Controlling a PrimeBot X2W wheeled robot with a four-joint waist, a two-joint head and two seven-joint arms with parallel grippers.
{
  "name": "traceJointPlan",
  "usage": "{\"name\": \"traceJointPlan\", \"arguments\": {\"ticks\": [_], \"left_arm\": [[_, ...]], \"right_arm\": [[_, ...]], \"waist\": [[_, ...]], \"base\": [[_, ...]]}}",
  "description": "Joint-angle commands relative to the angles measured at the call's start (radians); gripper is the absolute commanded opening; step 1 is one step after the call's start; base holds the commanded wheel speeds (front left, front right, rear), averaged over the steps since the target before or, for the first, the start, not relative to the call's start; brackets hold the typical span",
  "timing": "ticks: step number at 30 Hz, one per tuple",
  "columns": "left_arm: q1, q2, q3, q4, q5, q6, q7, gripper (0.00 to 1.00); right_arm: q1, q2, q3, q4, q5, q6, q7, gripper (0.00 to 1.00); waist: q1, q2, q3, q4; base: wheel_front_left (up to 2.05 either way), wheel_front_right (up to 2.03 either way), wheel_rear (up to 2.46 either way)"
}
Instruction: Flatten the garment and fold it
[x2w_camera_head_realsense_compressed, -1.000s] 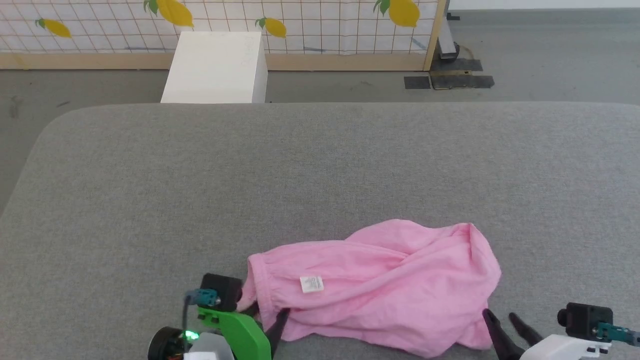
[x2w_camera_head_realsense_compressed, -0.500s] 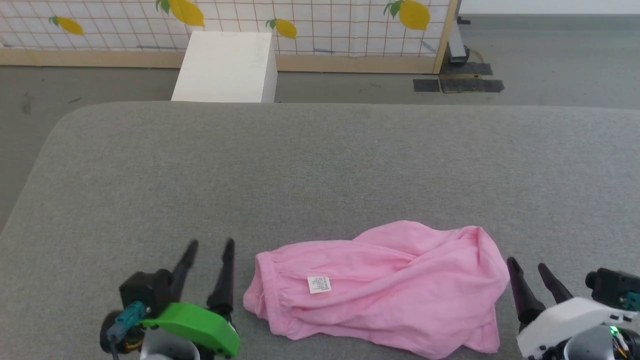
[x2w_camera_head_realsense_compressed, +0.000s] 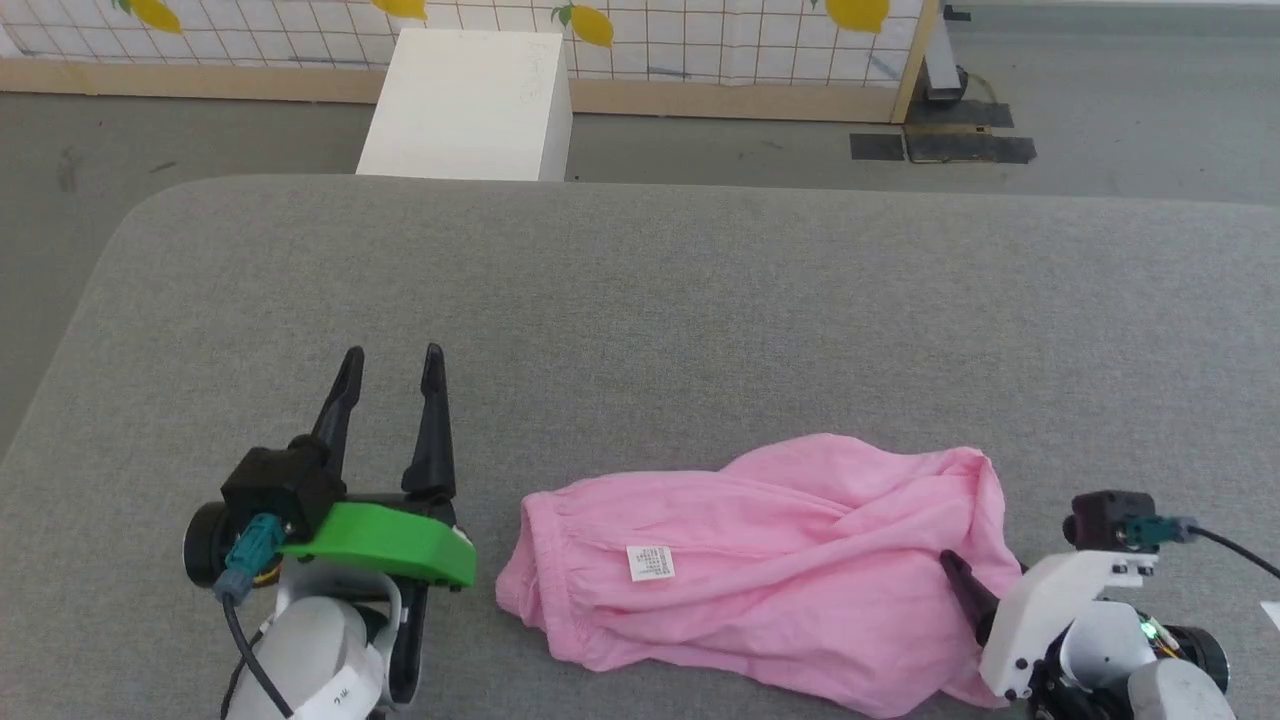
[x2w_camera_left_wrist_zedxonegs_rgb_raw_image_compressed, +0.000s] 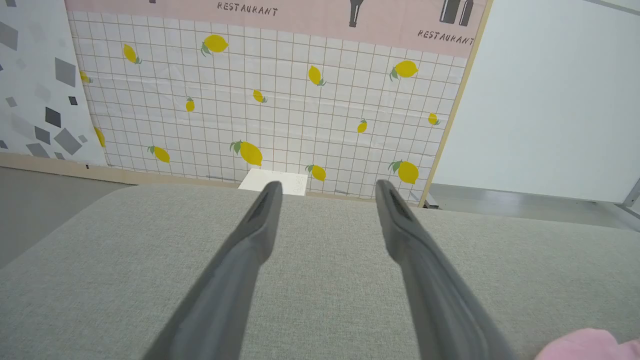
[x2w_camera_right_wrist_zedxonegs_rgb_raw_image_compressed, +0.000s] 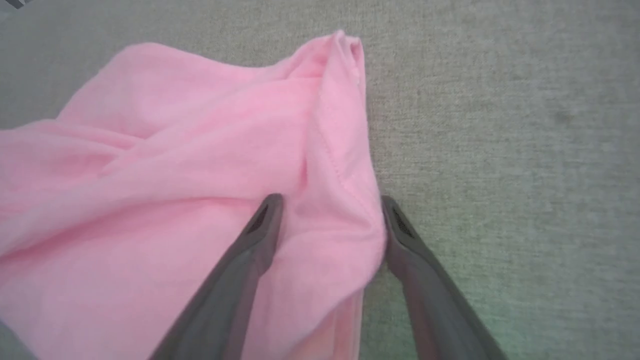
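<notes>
The garment (x2w_camera_head_realsense_compressed: 770, 570), a light pink T-shirt, lies crumpled on the near part of the grey padded surface (x2w_camera_head_realsense_compressed: 640, 300), its small white label (x2w_camera_head_realsense_compressed: 650, 562) facing up. My left gripper (x2w_camera_head_realsense_compressed: 392, 353) stands open to the left of the garment, apart from it, fingers pointing away over bare surface; the left wrist view catches a pink corner (x2w_camera_left_wrist_zedxonegs_rgb_raw_image_compressed: 585, 345) at its lower right. My right gripper (x2w_camera_right_wrist_zedxonegs_rgb_raw_image_compressed: 330, 200) is open and straddles the garment's right hemmed edge (x2w_camera_right_wrist_zedxonegs_rgb_raw_image_compressed: 345, 150), one finger (x2w_camera_head_realsense_compressed: 958, 578) resting on the fabric and the other at the cloth's border.
Beyond the surface's far edge stands a white box (x2w_camera_head_realsense_compressed: 465, 100) on the grey floor, before a lemon-patterned panel (x2w_camera_head_realsense_compressed: 700, 40). Dark mats (x2w_camera_head_realsense_compressed: 940, 148) lie at the far right. Bare padded surface stretches all around the garment.
The left gripper has left the garment's left hem, moved left and forward, and stands open. The right gripper has come in over the garment's right edge. The camera has shifted too.
</notes>
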Motion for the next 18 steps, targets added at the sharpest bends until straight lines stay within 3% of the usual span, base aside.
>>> {"name": "traceJointPlan", "arguments": {"ticks": [1,3,4,5,7,8,12,18], "left_arm": [[-0.022,-0.011,0.016,0.008,0.021,-0.017,-0.004,1.0],[-0.032,-0.028,0.04,0.019,0.043,-0.039,-0.004,1.0],[-0.035,-0.035,0.051,0.025,0.056,-0.05,-0.004,1.0],[-0.037,-0.041,0.06,0.029,0.064,-0.058,-0.004,1.0],[-0.038,-0.053,0.077,0.036,0.082,-0.073,-0.004,1.0],[-0.037,-0.059,0.085,0.041,0.09,-0.082,-0.004,1.0],[-0.028,-0.078,0.109,0.058,0.109,-0.109,-0.004,1.0],[-0.01,-0.102,0.127,0.062,0.123,-0.137,-0.004,1.0]], "right_arm": [[-0.003,0.001,0.012,0.02,-0.009,-0.001,0.038,1.0],[0.0,0.001,0.03,0.019,-0.004,-0.001,0.075,1.0],[0.004,0.001,0.039,0.019,0.001,-0.001,0.095,0.9],[0.008,0.001,0.045,0.016,0.005,-0.001,0.109,0.56],[0.014,0.001,0.049,0.004,0.008,-0.001,0.123,0.25],[0.018,0.001,0.049,-0.005,0.012,-0.001,0.122,0.0],[0.022,0.001,0.013,-0.039,0.008,-0.001,0.067,0.0],[0.026,0.001,-0.158,-0.05,-0.04,-0.001,-0.027,0.0]], "waist": [[0.0,0.0,0.001,0.0],[0.0,0.0,0.001,0.0],[0.0,0.0,0.002,-0.001],[0.0,0.0,0.002,-0.002],[0.0,0.0,0.001,-0.003],[0.0,0.0,0.001,-0.004],[0.0,0.0,-0.004,-0.008],[0.0,0.0,-0.014,-0.005]], "base": [[0.0,0.0,0.0],[0.0,0.0,0.0],[0.0,0.0,0.0],[0.0,0.0,0.0],[0.0,0.0,0.0],[0.0,0.0,0.0],[0.0,0.0,0.0],[0.0,0.0,0.0]]}}
